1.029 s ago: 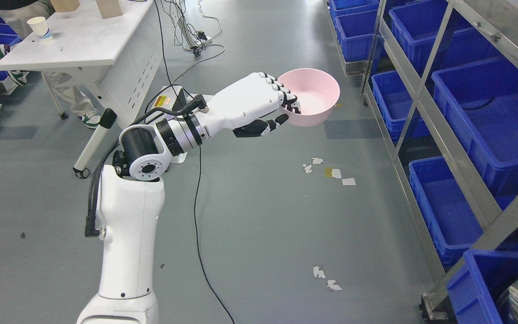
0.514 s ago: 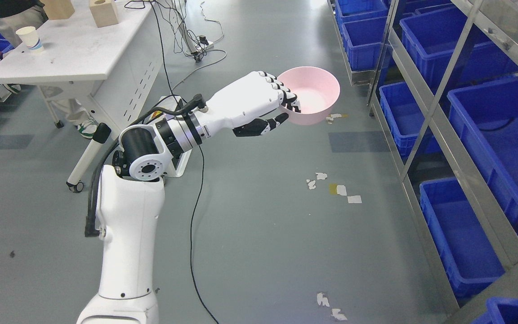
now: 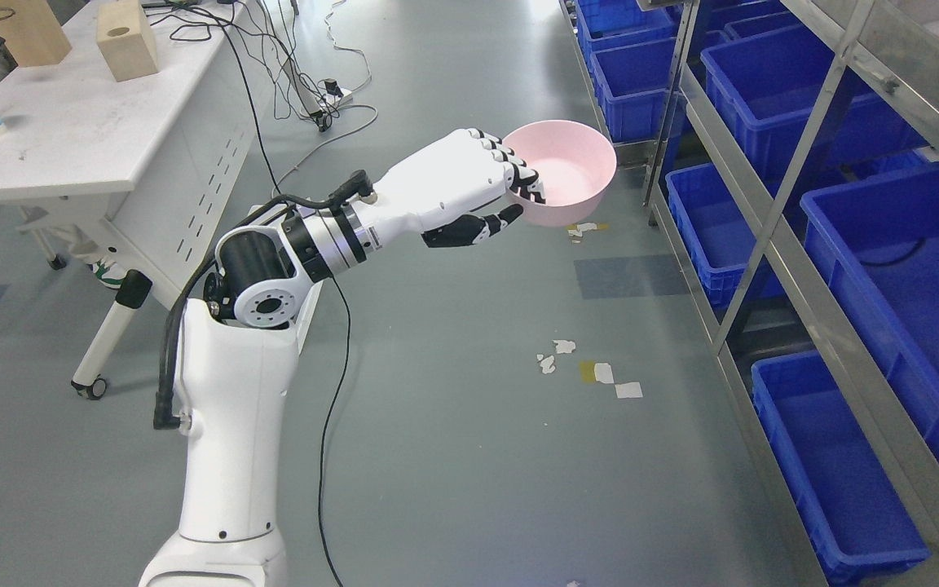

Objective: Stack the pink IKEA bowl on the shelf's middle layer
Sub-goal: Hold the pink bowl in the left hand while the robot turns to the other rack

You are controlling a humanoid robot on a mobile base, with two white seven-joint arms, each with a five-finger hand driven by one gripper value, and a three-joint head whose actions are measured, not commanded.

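Left hand point(image 3: 510, 191) grips the round pink plastic bowl's point(image 3: 567, 171) near rim, carrying it upright; next it must reach the metal shelf's point(image 3: 771, 220) middle layer.

Open floor point(image 3: 469, 424) ahead and below. Shelf uprights point(image 3: 771, 216) and blue bins point(image 3: 910, 269) crowd the right; white table point(image 3: 70, 155) blocks the left.

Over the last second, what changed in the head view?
Only the camera shifted: floor, white table and blue bins slid across the picture, so the base is moving. The left hand keeps the same grip on the pink bowl, at the same spot in view.
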